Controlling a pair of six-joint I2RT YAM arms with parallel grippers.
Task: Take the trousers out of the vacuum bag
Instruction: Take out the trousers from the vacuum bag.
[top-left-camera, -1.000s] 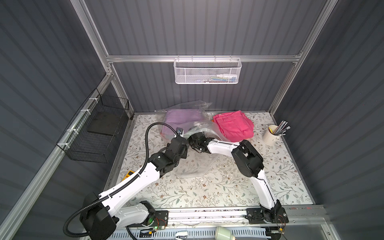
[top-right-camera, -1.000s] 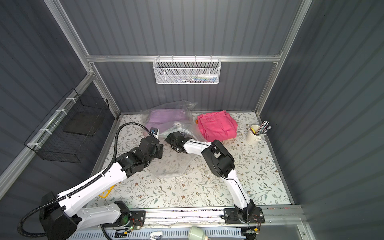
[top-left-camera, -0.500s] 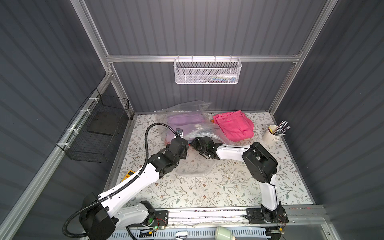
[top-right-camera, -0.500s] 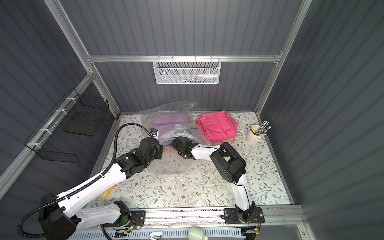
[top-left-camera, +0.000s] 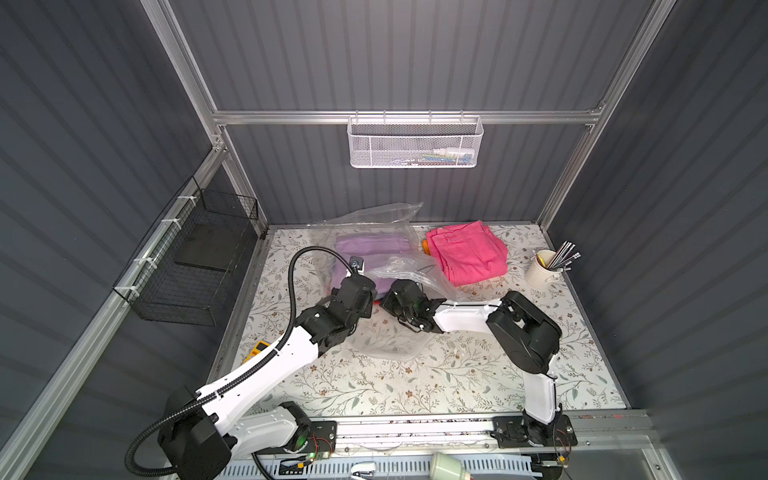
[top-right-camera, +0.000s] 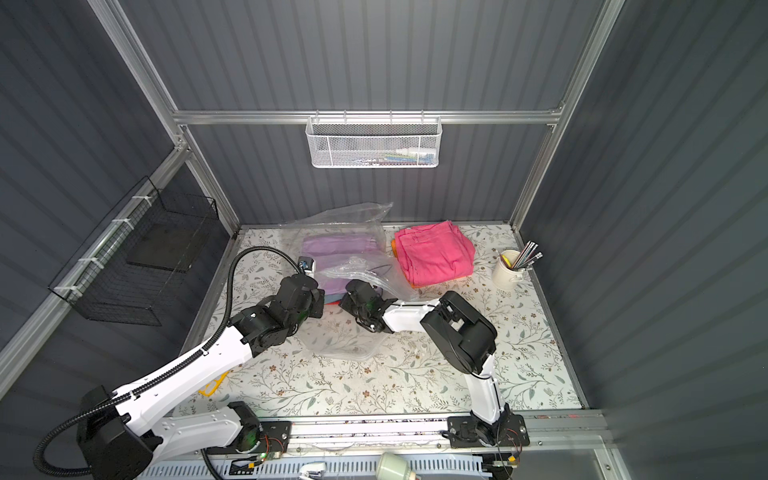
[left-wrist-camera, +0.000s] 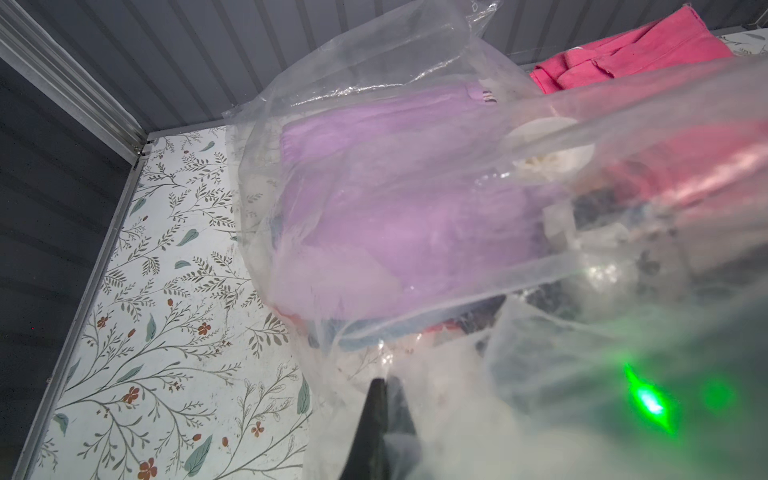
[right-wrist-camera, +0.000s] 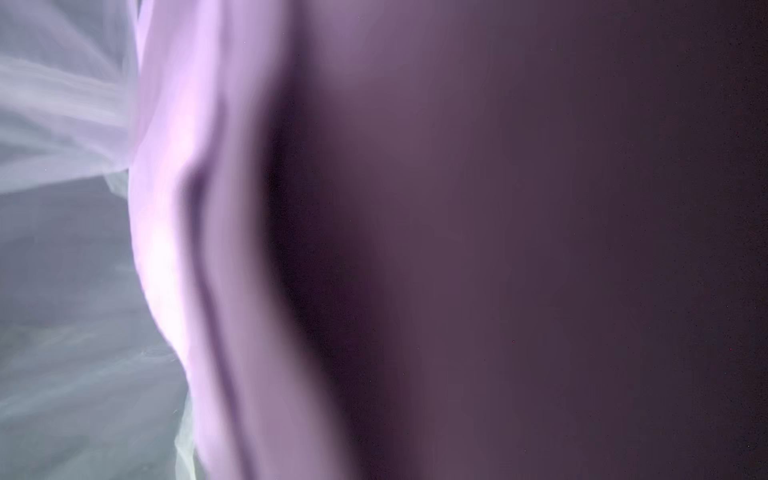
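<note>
- Dark ribbed walls around a floral-print bench (top-left-camera: 457, 374), viewed from above, arm bases at 6 o'clock.
- At 11 o'clock, the vacuum bag (top-left-camera: 374, 214): crinkly and see-through, open end apparently toward 6 o'clock, white valve disc (left-wrist-camera: 548, 145) on its upper film.
- Inside it, the lilac trousers (top-left-camera: 370, 249) on top, with slivers of the light blue trousers (left-wrist-camera: 365, 332) and the red trousers (top-left-camera: 376, 302) beneath, close to the open end.
- Already out, at 1 o'clock: the hot pink trousers (top-left-camera: 467, 253), folded over an edge of the orange trousers (top-left-camera: 424, 245).
- Pressed together, the left jaws, apparently pinching bag film at the open end; steady over the last second.
- Pressed together too, the right jaws, hidden from above; wrist view filled with blurred lilac cloth, grip on it impossible to confirm.
- Just changed: right arm (top-left-camera: 523, 332) folded back, elbow swung toward 4 o'clock, wrist drawn slightly toward 6 o'clock; lilac pile visibly shifted the same way.
- Likely meaning: a pull on the lilac pair under way, three pairs left to extract.
</note>
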